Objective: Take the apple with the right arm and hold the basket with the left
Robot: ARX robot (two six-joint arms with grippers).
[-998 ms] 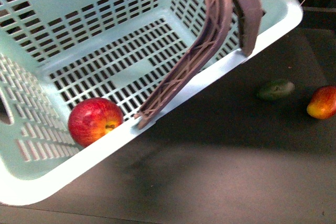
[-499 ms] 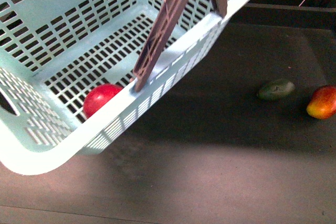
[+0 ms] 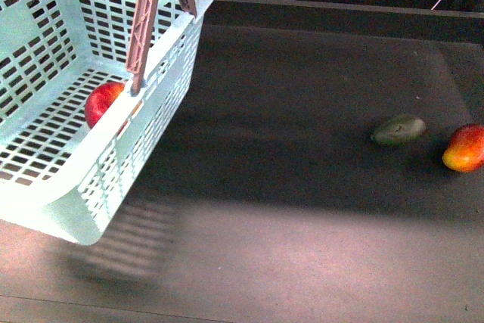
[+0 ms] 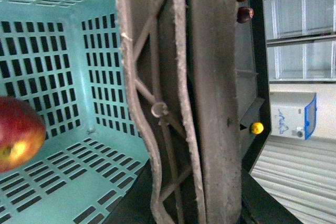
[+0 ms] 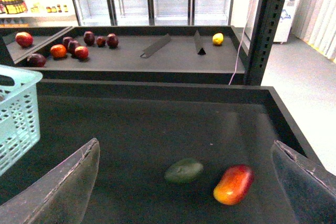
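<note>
The basket (image 3: 53, 203) is hanging tilted above the tabletop (image 3: 302, 217) with the apple (image 3: 103, 102) lying inside it, while the right hand (image 5: 185, 145) is gaping wide and gripping nothing.

The basket is hanging at the robot's left, its near corner dipping low, its rim running away from the camera and its two handles (image 3: 144, 28) standing up out of view. The apple is resting on the slotted floor against the near side wall, under a handle pivot. The left hand is holding the basket up. The apple is lying well apart from the right hand, which is facing the avocado (image 3: 398, 129) and the red-and-yellow fruit (image 3: 463, 148).
</note>
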